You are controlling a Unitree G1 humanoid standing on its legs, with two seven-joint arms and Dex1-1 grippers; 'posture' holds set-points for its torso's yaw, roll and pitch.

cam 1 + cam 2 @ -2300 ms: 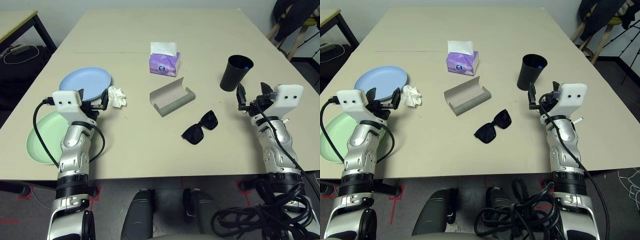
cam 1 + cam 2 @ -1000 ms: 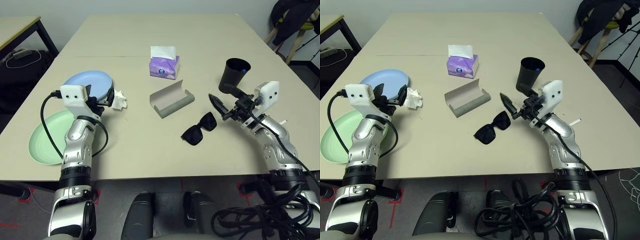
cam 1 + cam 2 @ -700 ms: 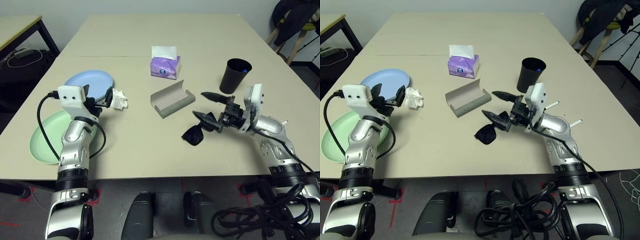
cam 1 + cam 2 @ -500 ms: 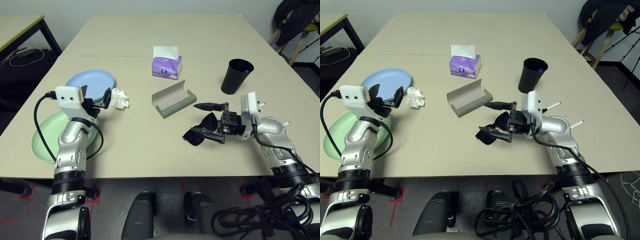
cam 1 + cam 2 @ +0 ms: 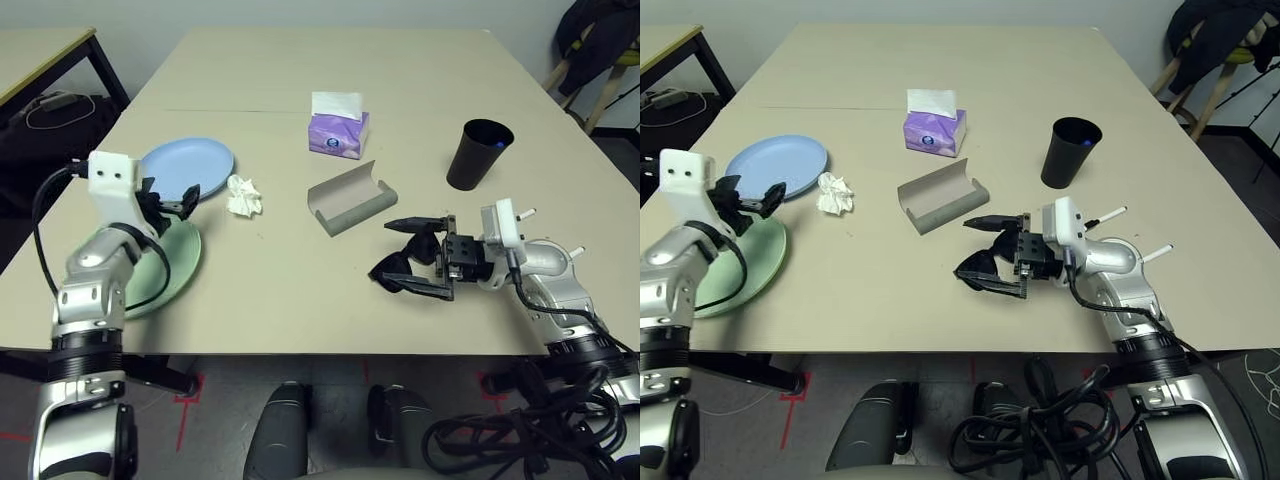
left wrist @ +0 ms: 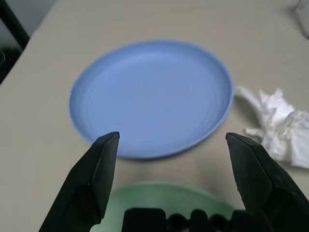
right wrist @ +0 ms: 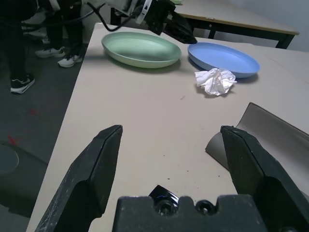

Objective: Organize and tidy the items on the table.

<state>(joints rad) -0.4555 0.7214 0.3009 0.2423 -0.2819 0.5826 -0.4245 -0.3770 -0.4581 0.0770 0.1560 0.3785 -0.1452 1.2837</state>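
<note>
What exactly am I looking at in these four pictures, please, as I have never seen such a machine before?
This is a two-armed robot at a beige table. Two pictures come from the two eyes in its head, looking down over its silver arms; the other two come from cameras on its wrists, looking along each claw's black fingers.

On the table are a blue plate, a green plate, a crumpled tissue, a purple tissue box, an open grey glasses case, black sunglasses, a black cup and two white pens.

Nothing is held: the left claw is open above the plates, and the right claw is open above the sunglasses.
</note>
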